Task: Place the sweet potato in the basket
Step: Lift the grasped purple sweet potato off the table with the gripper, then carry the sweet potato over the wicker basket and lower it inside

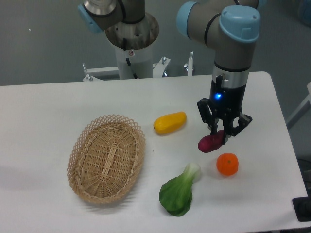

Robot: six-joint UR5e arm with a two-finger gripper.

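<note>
Purple sweet potato (211,142) in downward-pointing gripper (219,137)

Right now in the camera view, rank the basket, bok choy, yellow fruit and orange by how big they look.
1. basket
2. bok choy
3. yellow fruit
4. orange

Arm reaches over table's right side, wrist tilted, blue light lit on wrist. Gripper (219,138) points down at a tilt, fingers closed on sweet potato (210,143), apparently lifted slightly.
</note>
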